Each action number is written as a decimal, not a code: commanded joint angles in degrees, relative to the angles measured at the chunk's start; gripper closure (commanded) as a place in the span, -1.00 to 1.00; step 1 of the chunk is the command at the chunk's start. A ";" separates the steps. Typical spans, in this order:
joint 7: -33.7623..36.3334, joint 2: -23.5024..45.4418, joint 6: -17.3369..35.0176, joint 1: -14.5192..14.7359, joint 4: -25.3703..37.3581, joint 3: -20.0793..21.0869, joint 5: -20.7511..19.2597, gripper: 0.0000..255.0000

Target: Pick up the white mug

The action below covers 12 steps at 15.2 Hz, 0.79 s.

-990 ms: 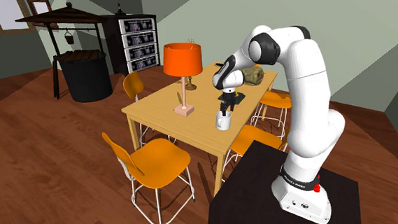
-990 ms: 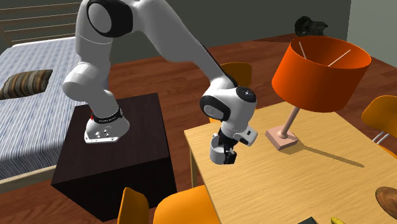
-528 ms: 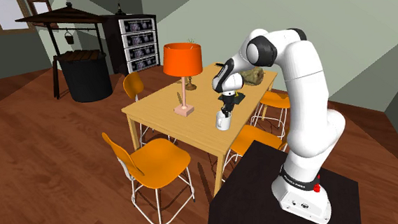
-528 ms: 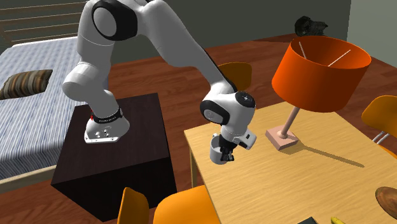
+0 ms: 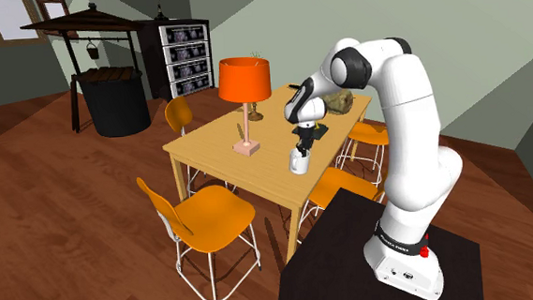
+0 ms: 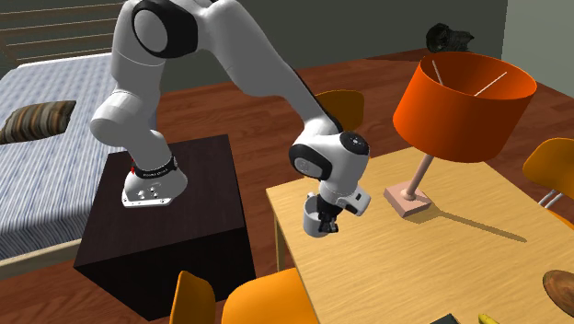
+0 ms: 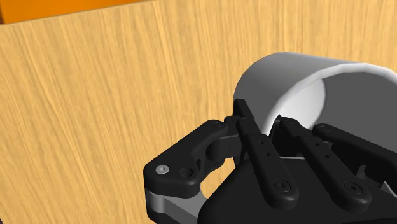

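Nearest me, the dark box stand (image 5: 336,263) carries the white Franka arm (image 5: 411,118), which bends toward ten o'clock over the light wooden table (image 5: 208,147). There the all-black gripper (image 5: 301,148) points down, its fingers clamped on the wall of the white cylindrical mug (image 5: 298,164), one finger inside and one outside. The mug sits on the tabletop near the stand-side edge, at four o'clock from the orange-shaded table lamp (image 5: 244,80) farther back.
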 commanded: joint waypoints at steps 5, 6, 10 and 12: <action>0.73 -3.25 -3.08 0.70 -0.05 -0.92 -1.29 1.00; 0.86 -3.81 -3.64 0.81 -0.02 -1.08 -1.52 1.00; 1.37 -5.99 -5.95 1.24 0.21 -1.65 -2.45 1.00; 1.62 -7.03 -7.14 1.44 0.41 -1.90 -2.90 1.00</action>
